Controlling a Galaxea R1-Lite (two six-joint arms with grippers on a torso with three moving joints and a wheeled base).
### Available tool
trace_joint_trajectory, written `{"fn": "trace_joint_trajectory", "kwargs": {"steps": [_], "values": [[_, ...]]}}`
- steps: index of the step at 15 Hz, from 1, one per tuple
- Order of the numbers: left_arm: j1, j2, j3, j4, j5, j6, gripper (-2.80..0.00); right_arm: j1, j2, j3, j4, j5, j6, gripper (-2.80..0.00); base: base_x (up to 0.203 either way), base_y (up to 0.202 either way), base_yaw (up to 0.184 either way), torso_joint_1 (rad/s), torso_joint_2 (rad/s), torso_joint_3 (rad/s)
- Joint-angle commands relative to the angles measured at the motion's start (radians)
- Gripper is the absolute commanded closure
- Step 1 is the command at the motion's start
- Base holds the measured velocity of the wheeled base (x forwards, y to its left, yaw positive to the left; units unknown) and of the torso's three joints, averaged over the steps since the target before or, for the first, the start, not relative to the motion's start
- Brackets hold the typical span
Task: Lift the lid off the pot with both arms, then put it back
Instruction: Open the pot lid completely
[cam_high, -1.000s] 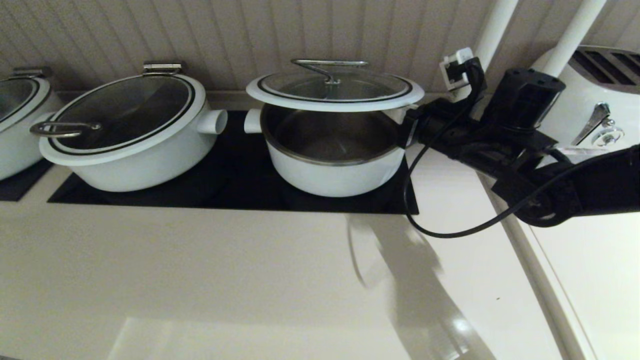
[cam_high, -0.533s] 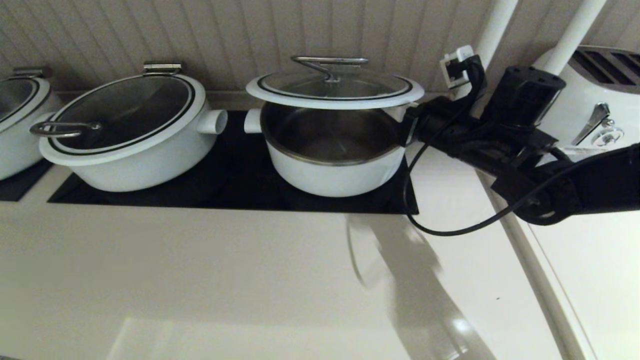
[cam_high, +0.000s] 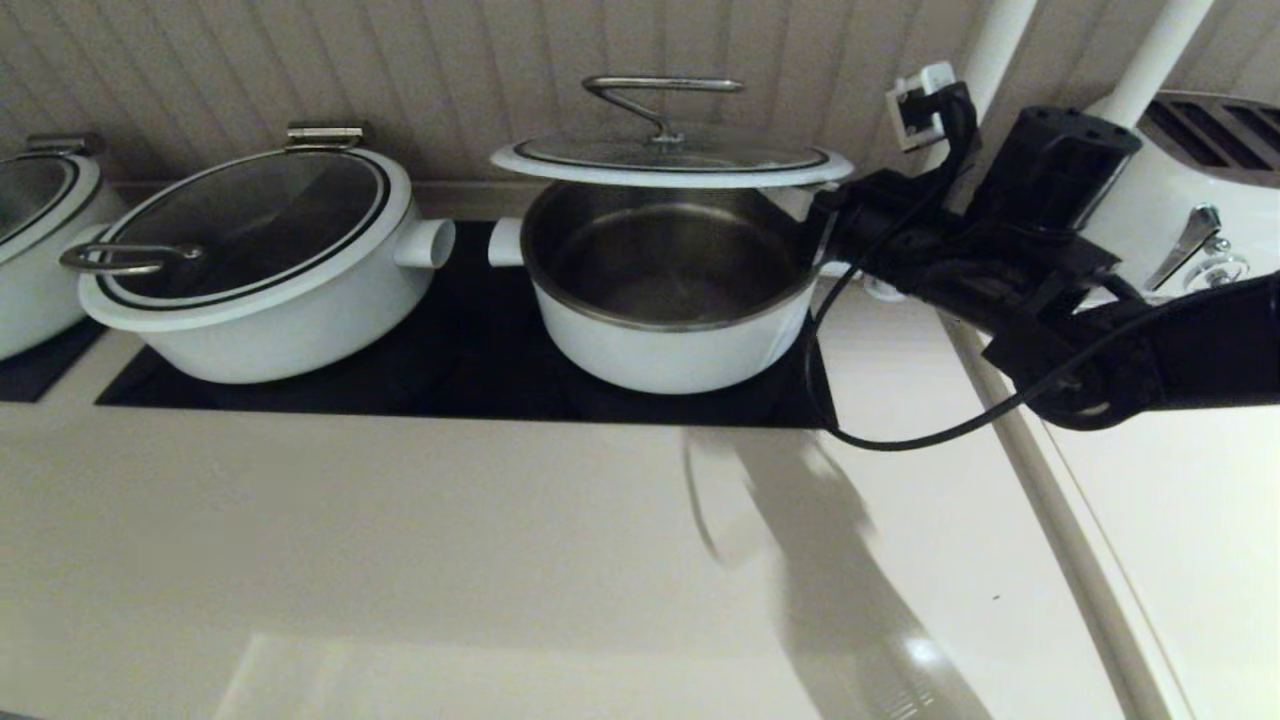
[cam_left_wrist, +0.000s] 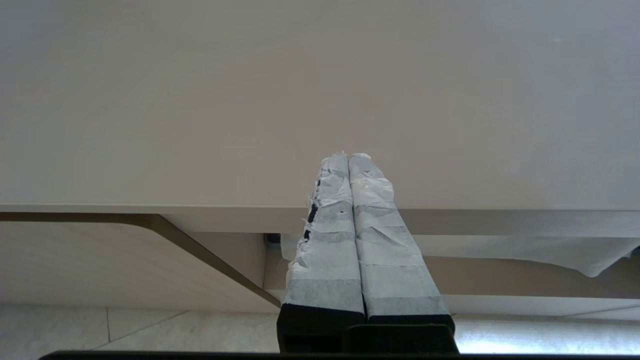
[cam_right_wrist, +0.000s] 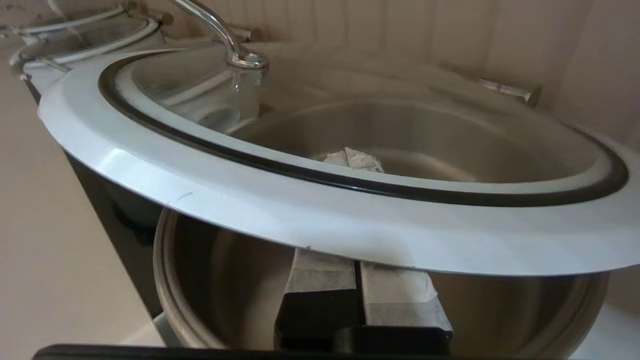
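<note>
The lid (cam_high: 670, 160), glass with a broad white rim and a bent steel bar handle, hangs tilted a little above the open pot (cam_high: 670, 350). The pot is white with a steel liner. My right gripper (cam_high: 812, 222) reaches in from the right. Its shut, cloth-wrapped fingers lie under the lid's right rim and bear it from below. In the right wrist view the lid (cam_right_wrist: 300, 210) lies across the right gripper (cam_right_wrist: 352, 159), above the pot's liner (cam_right_wrist: 225, 280). My left gripper (cam_left_wrist: 348, 159) is shut and empty, parked below the counter's edge, outside the head view.
A wider white pot with an edge-handled lid (cam_high: 260, 270) stands left of the pot on the black cooktop (cam_high: 470, 380). Another pot (cam_high: 30, 250) is at the far left. A white appliance (cam_high: 1200, 190) and two white poles stand right. The ribbed wall is close behind.
The right arm has risen and carried the lid upward. The gap between the lid and the pot's rim has widened. The left gripper shows no earlier frame.
</note>
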Motion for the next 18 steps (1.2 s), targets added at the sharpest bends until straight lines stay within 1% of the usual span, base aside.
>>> {"fn": "trace_joint_trajectory", "kwargs": {"steps": [1,14,18], "values": [[0.000,-0.001,0.000,0.000,0.000,0.000,0.00,0.001,0.001,-0.010,-0.005,0.003,-0.001,0.00,0.000,0.000,0.000,0.000,0.00,0.000],[0.000,-0.001,0.000,0.000,0.000,0.000,0.00,-0.012,-0.021,-0.017,-0.012,-0.004,-0.002,0.00,0.000,0.000,0.000,0.000,0.00,0.000],[0.000,-0.001,-0.001,0.000,0.000,0.000,0.00,-0.016,0.008,-0.078,-0.010,-0.005,-0.002,0.00,0.000,0.000,0.000,0.000,0.00,0.000]]}}
